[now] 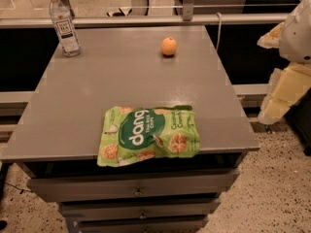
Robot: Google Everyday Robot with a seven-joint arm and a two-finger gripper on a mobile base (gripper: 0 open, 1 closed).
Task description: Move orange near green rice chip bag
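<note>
The orange (168,46) sits on the grey table (121,81) at the far middle-right. The green rice chip bag (148,135) lies flat at the table's front edge, with white "dang" lettering. A wide stretch of bare tabletop separates them. My gripper (286,89), white and cream, hangs with the arm at the right edge of the camera view. It is off the table, to its right, well away from both the orange and the bag.
A clear water bottle (63,23) stands upright at the table's far left corner. The table has drawers (138,191) below its front edge. A metal rail (146,19) runs behind the table. Speckled floor lies to the right.
</note>
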